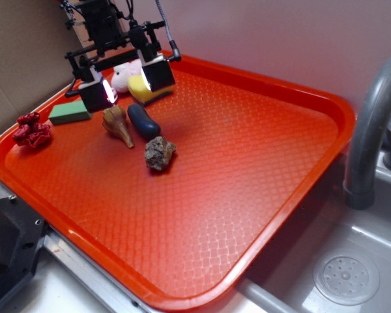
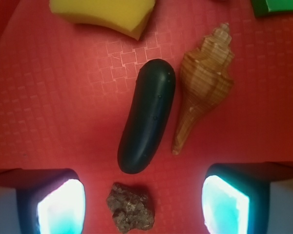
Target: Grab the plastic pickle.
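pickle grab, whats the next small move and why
Probably ease forward and lower. In the wrist view the plastic pickle lies ahead of the open gripper, whose fingers straddle the rock, with the seashell close beside the pickle.

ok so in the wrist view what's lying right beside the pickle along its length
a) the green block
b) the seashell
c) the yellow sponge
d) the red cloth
b) The tan spiral seashell lies alongside the dark plastic pickle, roughly parallel to it; the yellow sponge sits beyond one end and the rock beyond the other, between the fingers of the open gripper.
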Motion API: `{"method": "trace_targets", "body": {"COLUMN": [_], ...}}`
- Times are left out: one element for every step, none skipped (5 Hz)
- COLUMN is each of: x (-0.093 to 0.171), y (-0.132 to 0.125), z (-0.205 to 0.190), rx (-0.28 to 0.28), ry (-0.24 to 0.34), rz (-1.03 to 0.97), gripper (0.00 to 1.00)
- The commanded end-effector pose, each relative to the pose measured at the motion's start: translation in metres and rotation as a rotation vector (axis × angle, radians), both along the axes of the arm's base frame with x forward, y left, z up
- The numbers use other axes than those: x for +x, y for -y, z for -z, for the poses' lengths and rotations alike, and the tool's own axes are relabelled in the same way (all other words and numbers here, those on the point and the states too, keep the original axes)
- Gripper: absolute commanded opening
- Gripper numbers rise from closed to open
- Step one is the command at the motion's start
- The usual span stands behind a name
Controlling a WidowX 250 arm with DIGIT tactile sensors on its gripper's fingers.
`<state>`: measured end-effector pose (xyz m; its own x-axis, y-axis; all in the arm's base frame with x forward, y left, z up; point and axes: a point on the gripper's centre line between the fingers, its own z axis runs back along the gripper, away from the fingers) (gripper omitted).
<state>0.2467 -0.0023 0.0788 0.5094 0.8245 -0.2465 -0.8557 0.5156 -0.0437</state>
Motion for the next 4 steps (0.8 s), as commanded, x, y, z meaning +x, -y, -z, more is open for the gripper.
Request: {"method": "trace_targets", "body": {"x": [0.005, 0.012, 0.014, 0.024], "y": [-0.002, 0.003, 0.003, 0.006], "z": [-0.005, -0.001, 0.011, 0.034], "rx": [0.004, 0.007, -0.009, 0.083], "ry": [0.034, 0.285, 0.358, 0.314], "rz": [-0.038, -0.008, -0.023, -0.057], "gripper": [1.00, 1.00, 1.00, 1.00]}}
